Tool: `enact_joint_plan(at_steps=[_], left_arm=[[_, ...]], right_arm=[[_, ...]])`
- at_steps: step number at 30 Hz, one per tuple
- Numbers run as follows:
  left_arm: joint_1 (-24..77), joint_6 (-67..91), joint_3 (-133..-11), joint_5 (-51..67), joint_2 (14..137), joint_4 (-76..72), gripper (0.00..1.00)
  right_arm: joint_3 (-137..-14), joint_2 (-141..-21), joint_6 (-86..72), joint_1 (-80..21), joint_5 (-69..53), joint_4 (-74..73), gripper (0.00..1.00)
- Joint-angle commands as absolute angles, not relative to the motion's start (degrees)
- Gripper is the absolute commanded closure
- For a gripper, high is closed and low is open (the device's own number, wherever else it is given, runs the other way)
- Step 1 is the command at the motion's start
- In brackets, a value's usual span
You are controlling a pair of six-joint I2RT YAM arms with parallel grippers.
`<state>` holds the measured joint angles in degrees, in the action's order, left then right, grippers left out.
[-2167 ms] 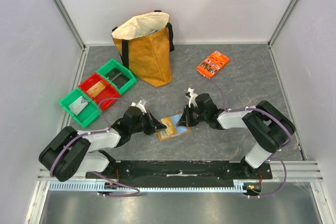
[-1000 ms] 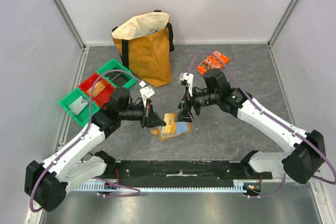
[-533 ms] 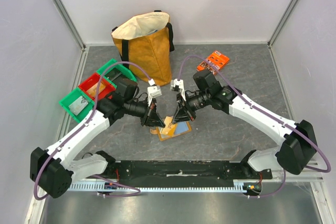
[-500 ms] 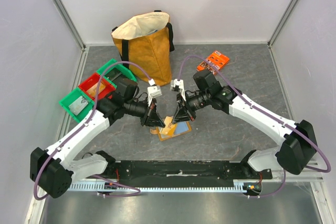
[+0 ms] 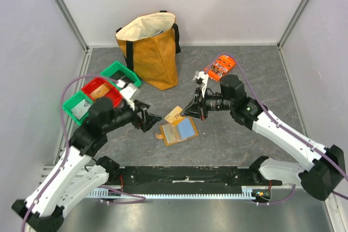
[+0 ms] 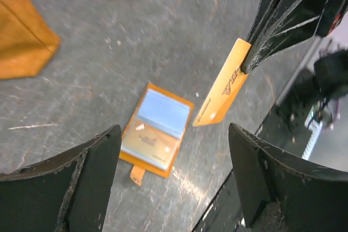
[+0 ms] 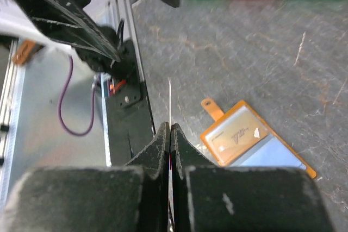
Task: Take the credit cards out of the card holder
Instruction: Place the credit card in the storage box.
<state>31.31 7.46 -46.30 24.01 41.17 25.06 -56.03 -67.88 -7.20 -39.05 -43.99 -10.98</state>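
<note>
The card holder (image 5: 177, 131) is laid open and flat on the counter (image 5: 228, 146), with one pale blue half and one tan half shown. Just beyond its far edge, a tan credit card (image 5: 174, 115) is gripped by one end in the closed right pincer (image 5: 187, 112) and raised off the counter. From the right wrist the card is seen edge-on. To the holder's left, the left pincer (image 5: 149, 119) is spread wide, with nothing held in it. Well behind the holder a tote bag (image 5: 152, 52) is stood. An orange packet (image 5: 220, 66) is seen far to the holder's rear right.
</note>
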Motion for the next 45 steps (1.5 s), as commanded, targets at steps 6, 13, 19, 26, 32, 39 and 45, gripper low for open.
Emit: enact_joint_plan(at_steps=[6,13,19,26,32,39,45], left_arm=[[31.2,32.2,-32.0,12.2,25.5,3.8,0.13],[31.2,44.9,-23.2,20.3,26.6,-15.5,0.17],[31.3,48.0,-22.9,25.8,32.3,-25.8,0.21],[31.4,49.6,-22.1,26.1,34.2,-29.6,0.42],[31.4,49.8,-21.6,25.5,34.1,-29.4,0.98],[31.3,46.6,-24.9,15.3,31.6,-14.2,0.98],[28.3,42.9,-28.4,4.9,32.7,-2.5,0.98]], right_arm=[[-39.7,-59.5,-40.9,-38.7,-31.3,33.0,1.0],[-33.3,-61.2,-54.4,-39.6,-27.4,51.5,1.0],[-31.8,-63.9,-56.6,-41.7,-27.0,56.3,1.0],[-30.2,-65.2,-57.0,-43.2,-25.3,58.9,1.0],[-29.9,-66.2,-57.0,-43.3,-25.2,59.2,1.0],[-31.0,-62.3,-49.2,-42.8,-22.6,46.2,0.68],[-33.2,-56.1,-36.8,-42.6,-16.3,27.5,0.21]])
